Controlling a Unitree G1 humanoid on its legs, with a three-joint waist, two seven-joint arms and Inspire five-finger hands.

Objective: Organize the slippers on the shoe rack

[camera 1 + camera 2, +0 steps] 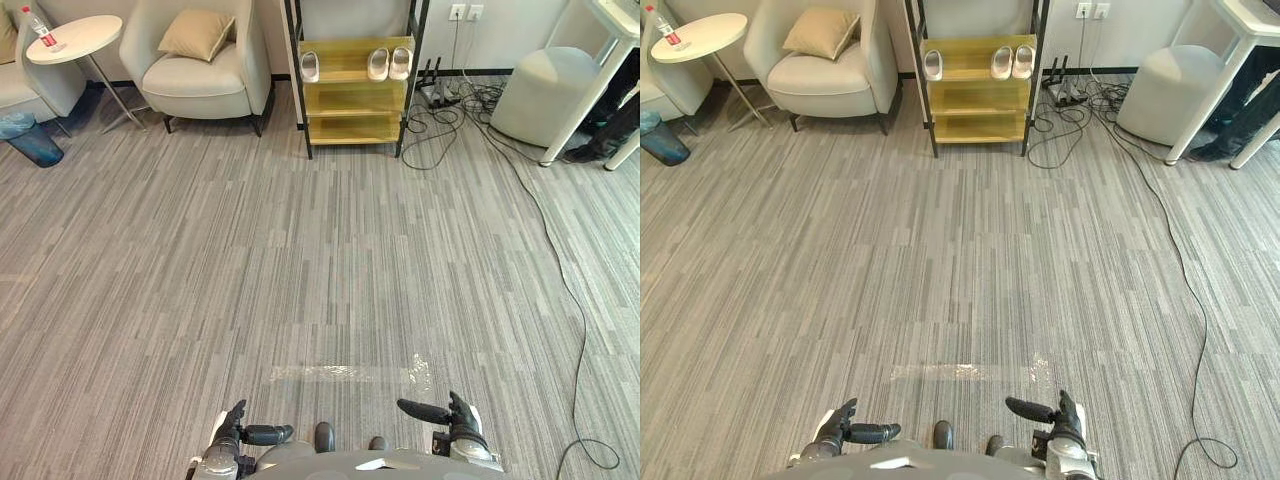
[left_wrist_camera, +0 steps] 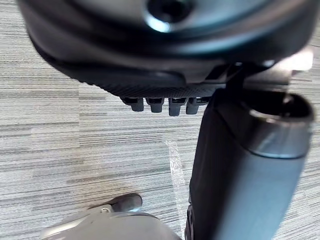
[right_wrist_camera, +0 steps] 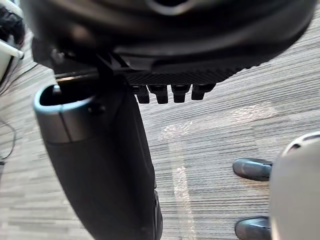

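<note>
view: head cameras look down across grey carpet [image 1: 300, 250] toward the far wall.

rack [image 1: 352, 90]: top centre of frame, black frame, yellow shelves, standing against the wall.

slippers: three, pale, all on the top shelf [image 1: 345, 58]. lone slipper [image 1: 309, 66] near the shelf's left end. pair [image 1: 379, 63] side by side, touching or nearly so, at the right end. lone slipper is well apart from the pair. which way the toes point: cannot tell.

left hand [image 1: 232, 435]: bottom edge of frame, left of centre, over carpet. fingers loose and apart, thumb stuck out toward frame centre, nothing held. its wrist view agrees: a row of fingertips [image 2: 160, 104] past the palm, bare carpet beyond.

right hand [image 1: 458, 420]: bottom edge, right of centre, same posture, thumb pointing toward frame centre, fingers relaxed, nothing in it. its wrist view shows fingertips [image 3: 172, 92] over carpet.

both hands are well apart from the rack.

tape [image 1: 340, 373]: clear strip stuck on the carpet, lower centre, just above the hands.

surroundings: armchair [image 1: 200, 75] with tan cushion [image 1: 195, 33], upper left. round side table [image 1: 75, 38] with bottle [image 1: 38, 27], far upper left. blue bin [image 1: 30, 138] at left edge. grey pouf [image 1: 545, 95], upper right.
</note>
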